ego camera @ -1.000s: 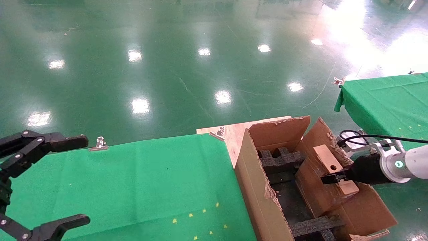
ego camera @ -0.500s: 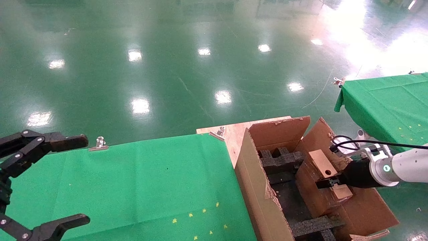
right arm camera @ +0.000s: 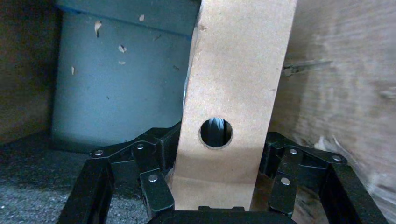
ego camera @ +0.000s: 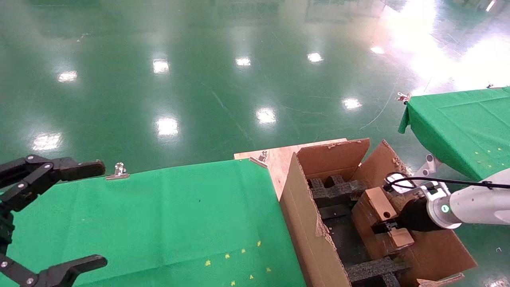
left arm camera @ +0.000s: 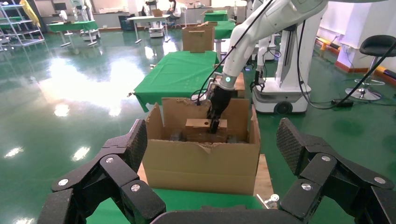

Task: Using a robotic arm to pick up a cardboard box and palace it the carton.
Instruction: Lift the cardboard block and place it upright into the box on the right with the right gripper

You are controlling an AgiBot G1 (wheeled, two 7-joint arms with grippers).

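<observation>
While right gripper (ego camera: pixel 383 228) pinches cardboard box (ego camera: pixel 383 215) inside carton (ego camera: pixel 314 235), it may snag on foam (ego camera: pixel 336 190); left gripper (ego camera: pixel 48 215) w/ fingers spread, idle.

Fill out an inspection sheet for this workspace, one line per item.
Surface: green cloth table, metal clip at its far edge.
Job's things: cardboard box held on edge inside the carton, above black foam inserts.
Clutter: nothing seen.
Grippers: right gripper shut on the cardboard box; left gripper open, parked over the table.
Cables: black cable along the right arm.
Surroundings: glossy green floor; second green table.
</observation>
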